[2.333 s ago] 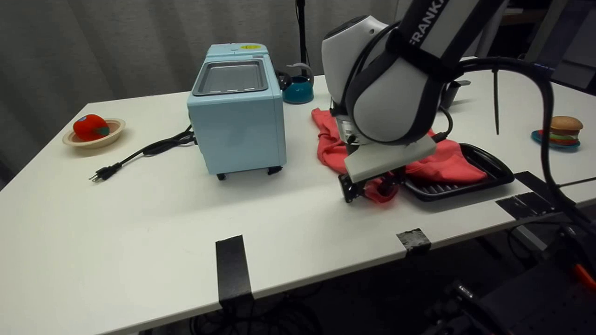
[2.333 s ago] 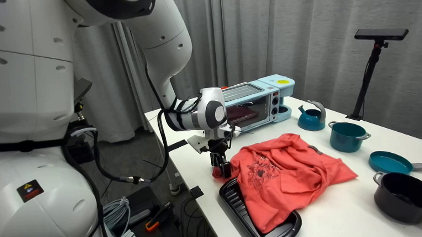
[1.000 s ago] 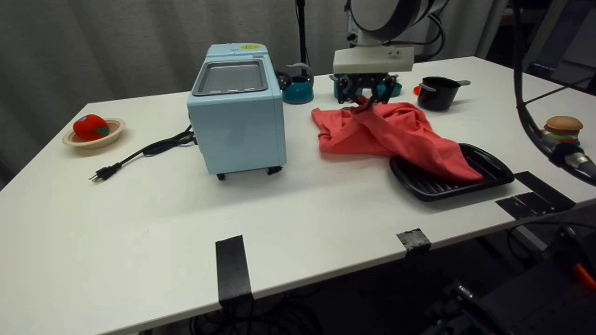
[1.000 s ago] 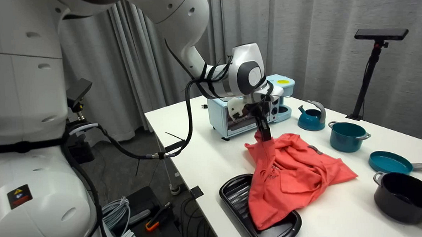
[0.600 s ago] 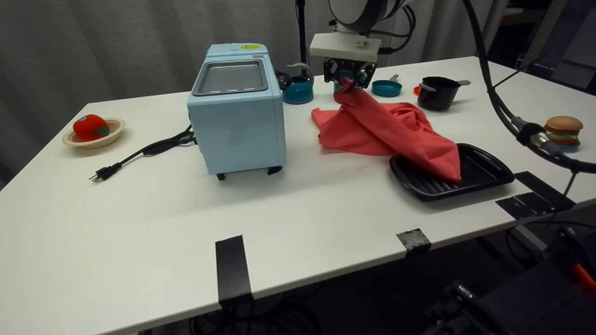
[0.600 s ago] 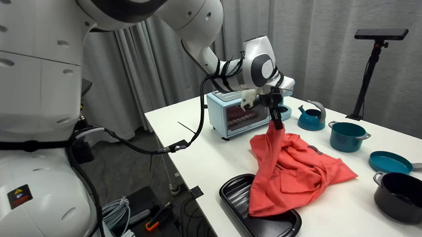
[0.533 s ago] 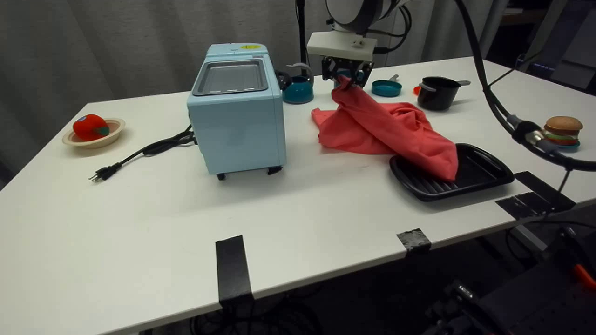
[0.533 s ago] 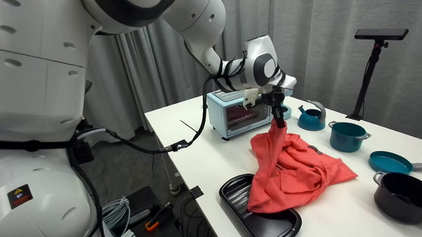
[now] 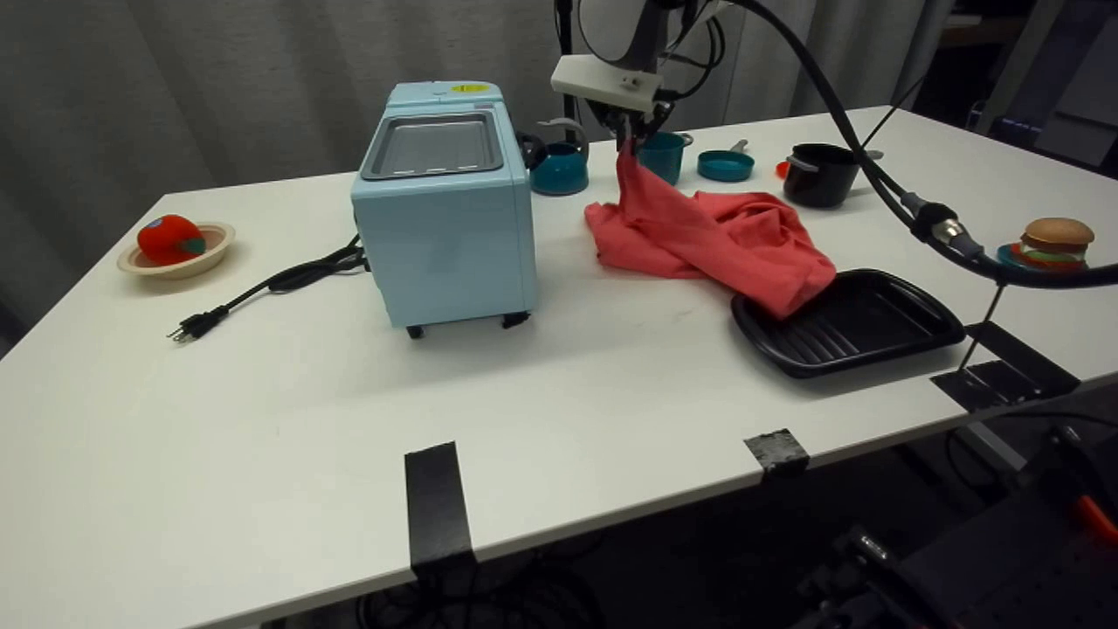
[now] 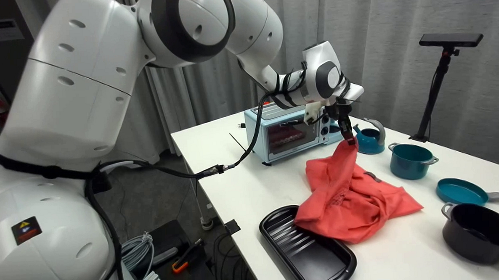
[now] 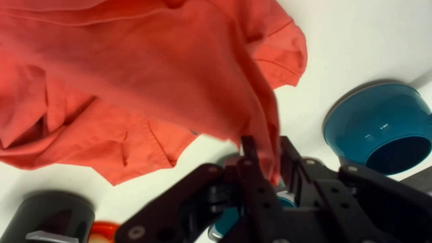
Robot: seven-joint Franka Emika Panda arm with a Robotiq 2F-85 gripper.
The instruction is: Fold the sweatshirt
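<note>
1 coral-red sweatshirt (image 10: pixel 364 210) was spread, rumpled, on 1 white table (image 9: pixel 306 419), near 1 light-blue oven (image 9: pixel 450 249) but not touching it. 1 gripper (image 11: pixel 265 145) was seen above the table on the sweatshirt's side of the oven, and 1 raised peak of the sweatshirt was held, pinched narrowly between its 2 fingers (image 11: pixel 249 150). On that same side of the oven, 1 black grill pan (image 10: pixel 318 257) was partly covered by the sweatshirt's edge. 1 teal kettle (image 9: pixel 559 172) was placed just beside the oven; farther from it, 1 teal pot (image 10: pixel 406 169), 1 teal frying pan (image 10: pixel 460 192) and 1 black pot (image 10: pixel 464 242) were counted. Well apart from the oven, 1 hamburger (image 9: pixel 1057 238) was borne by 1 teal plate (image 9: pixel 1006 256). Across the oven from the sweatshirt, 1 red tomato (image 9: pixel 166 240) was held in 1 beige bowl (image 9: pixel 183 269), and 1 black cord (image 9: pixel 301 276) was laid near the oven.
</note>
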